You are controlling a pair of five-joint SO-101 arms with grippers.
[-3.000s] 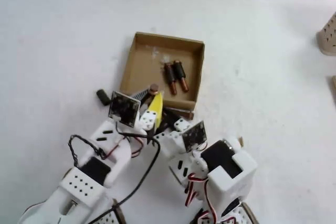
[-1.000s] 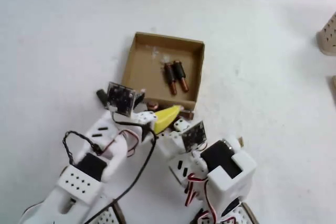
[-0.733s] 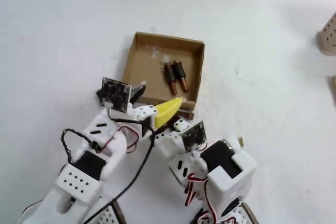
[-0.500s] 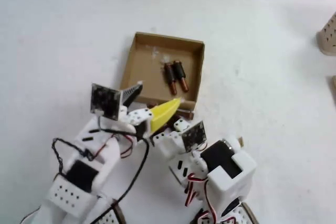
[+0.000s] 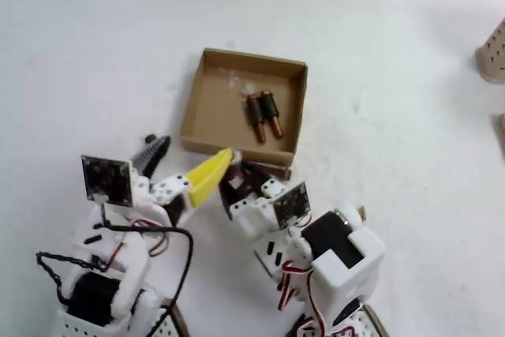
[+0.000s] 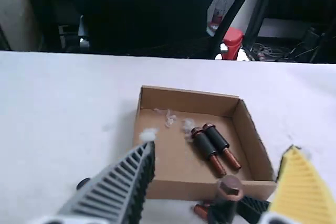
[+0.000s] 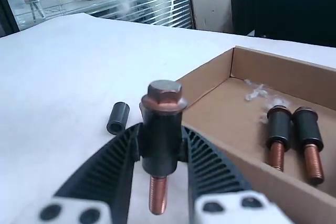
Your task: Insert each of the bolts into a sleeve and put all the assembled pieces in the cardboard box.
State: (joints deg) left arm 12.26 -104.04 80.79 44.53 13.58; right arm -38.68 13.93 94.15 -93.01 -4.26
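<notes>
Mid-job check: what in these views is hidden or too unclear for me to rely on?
Loose sleeve: high view, mostly under the left gripper's grey finger.
Held piece: high view, buried between the right gripper and the yellow finger.
Table before the cardboard box: high view, covered by both grippers; a stray bolt there cannot be ruled out.

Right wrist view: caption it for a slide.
Right gripper holds a sleeved bolt beside the cardboard box containing two assembled pieces.
</notes>
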